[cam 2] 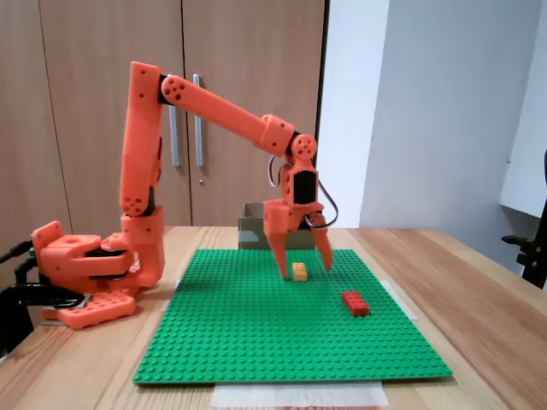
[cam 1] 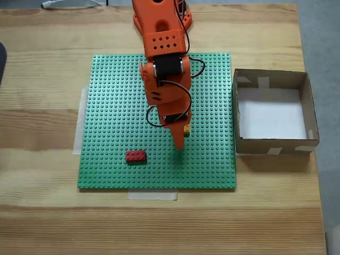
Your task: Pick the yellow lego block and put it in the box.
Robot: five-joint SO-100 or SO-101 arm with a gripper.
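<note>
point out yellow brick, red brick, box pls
yellow lego block (cam 2: 300, 272): side-on fixed view, on its front face, between the open fingers.
red brick (cam 1: 136, 156): top-down fixed view, on its studded top.
box (cam 1: 271, 145): top-down fixed view, on its near cardboard wall.

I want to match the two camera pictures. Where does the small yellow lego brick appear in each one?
In a fixed view from above: the small yellow lego brick peeks out right of the orange gripper, at the green studded baseplate's centre-right.
In a fixed view from the side: it lies near the picture's centre, between the open fingers.
Shared landmark: the small red lego brick.
</note>
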